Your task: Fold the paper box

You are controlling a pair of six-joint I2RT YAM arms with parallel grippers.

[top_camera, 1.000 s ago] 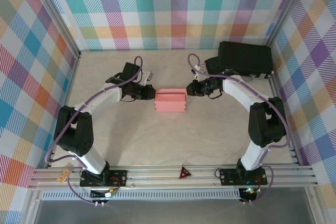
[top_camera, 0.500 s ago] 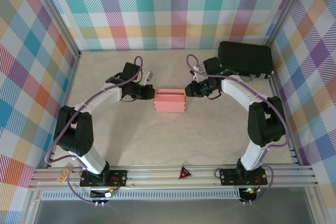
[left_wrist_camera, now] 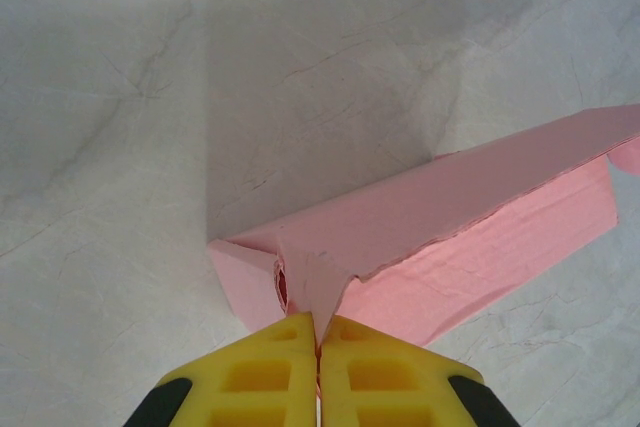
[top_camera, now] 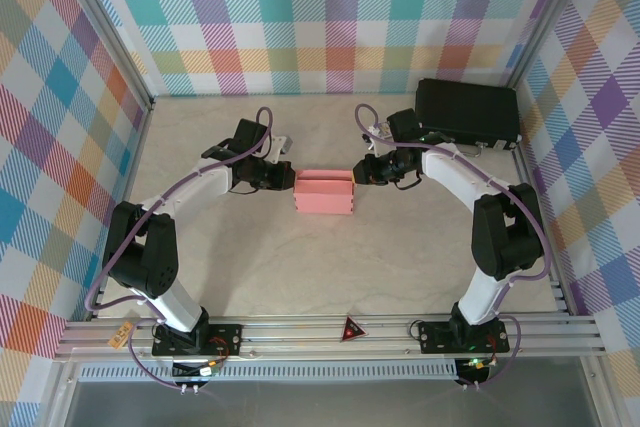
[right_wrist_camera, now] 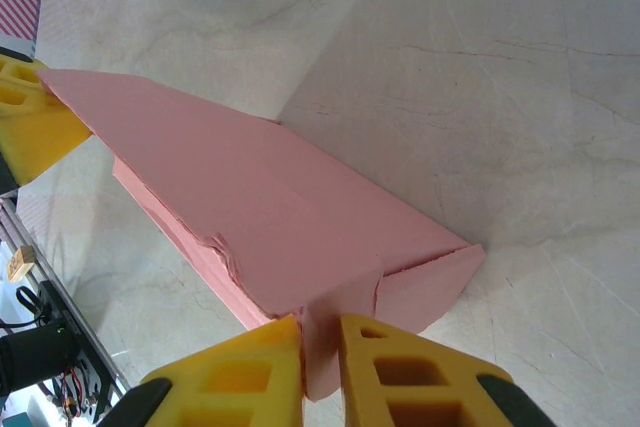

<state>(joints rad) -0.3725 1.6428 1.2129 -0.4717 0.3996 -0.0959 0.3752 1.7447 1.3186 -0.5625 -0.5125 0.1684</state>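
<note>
From the top external view, the salmon-pink paper box is sitting on the counter between the two claws, with the left claw touching its left end and the right claw touching its right end. A black case is lying behind the right claw, near the back corner. In the left wrist view, the left claw is pinching a thin card flap at the near end of the paper box, its yellow fingers pressing almost together. The rest of the box is stretching away ahead and to the right of the claw. In the right wrist view, the right claw is gripping an end flap of the paper box between narrowly parted pads. The box is running away to the upper left, where a yellow finger of the left claw is meeting its far end.
</note>
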